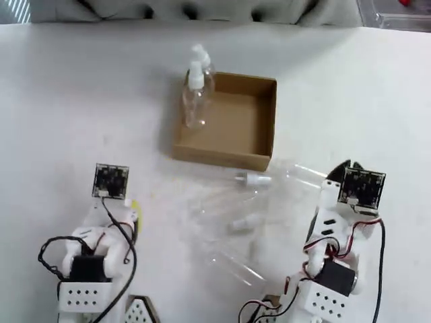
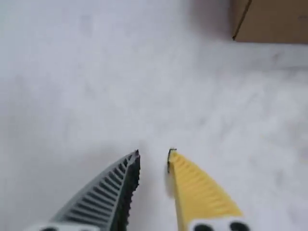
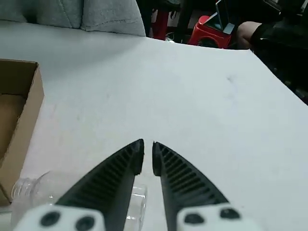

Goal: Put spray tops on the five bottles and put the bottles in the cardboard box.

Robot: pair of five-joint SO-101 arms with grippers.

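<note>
The cardboard box (image 1: 259, 131) stands open in the far middle of the table (image 1: 81, 101). At its far left corner stand two clear bottles with white spray tops, one (image 1: 194, 101) in front of the other (image 1: 202, 62); I cannot tell if both are inside the box. Between the two arms, some more clear bottles (image 1: 229, 259) lie flat on the table, and near them are two white spray tops (image 1: 252, 179) (image 1: 244, 223).

The left claw (image 2: 153, 156) hangs over bare table. Its grey and yellow fingers are a little apart and hold nothing. The right claw (image 3: 148, 147) has its black fingers almost together, with nothing between them. One lying bottle (image 3: 38, 187) is under it.
</note>
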